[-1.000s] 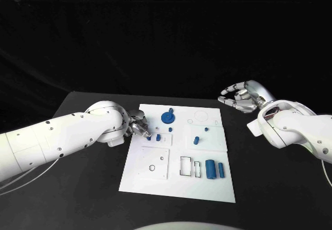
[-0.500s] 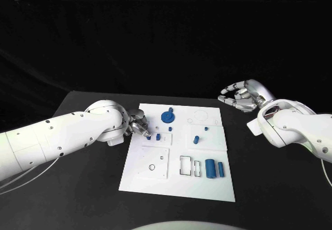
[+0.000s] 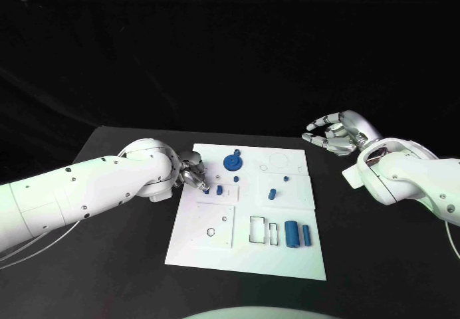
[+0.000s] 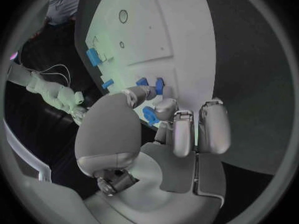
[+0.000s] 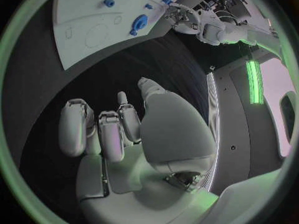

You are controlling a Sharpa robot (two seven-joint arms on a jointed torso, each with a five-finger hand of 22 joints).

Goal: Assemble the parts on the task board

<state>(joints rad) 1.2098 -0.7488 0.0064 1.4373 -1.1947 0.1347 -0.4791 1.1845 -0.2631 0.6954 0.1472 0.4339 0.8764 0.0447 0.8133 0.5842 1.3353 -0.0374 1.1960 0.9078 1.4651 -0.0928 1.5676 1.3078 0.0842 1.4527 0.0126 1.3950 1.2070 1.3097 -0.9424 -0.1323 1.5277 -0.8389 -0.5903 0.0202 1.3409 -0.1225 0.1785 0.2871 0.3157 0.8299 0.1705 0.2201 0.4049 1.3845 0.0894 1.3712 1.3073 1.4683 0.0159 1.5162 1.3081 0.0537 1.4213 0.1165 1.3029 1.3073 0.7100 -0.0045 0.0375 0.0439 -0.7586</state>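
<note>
- Reaching in over the left edge of the black table (image 3: 115, 266), the left arm (image 3: 86, 193) brings the left hand (image 3: 192, 174) to the left edge of the task board (image 3: 288, 256), toward its far half.
- Its fingertips (image 4: 163, 107) are bunched at the board's edge, just beside two small blue parts (image 3: 215, 191); in the left wrist view a blue piece (image 4: 149, 115) sits right against the curled fingers, but whether the hand actually grips it cannot be told.
- On the board, a blue round part (image 3: 231, 161) lies near the far edge, with a small blue peg (image 3: 236, 179) just on its near side.
- Toward the middle-right of the board sit a tiny blue peg (image 3: 286, 179) and a blue part (image 3: 271, 194) beside it.
- Near the board's near right corner, two blue cylinders (image 3: 297, 235) lie side by side, next to a pair of rectangular cut-outs (image 3: 266, 230).
- Off the board's far right corner, the right hand (image 3: 331, 135) hangs above the table, well apart from the board, fingers curled in loosely and holding nothing.
</note>
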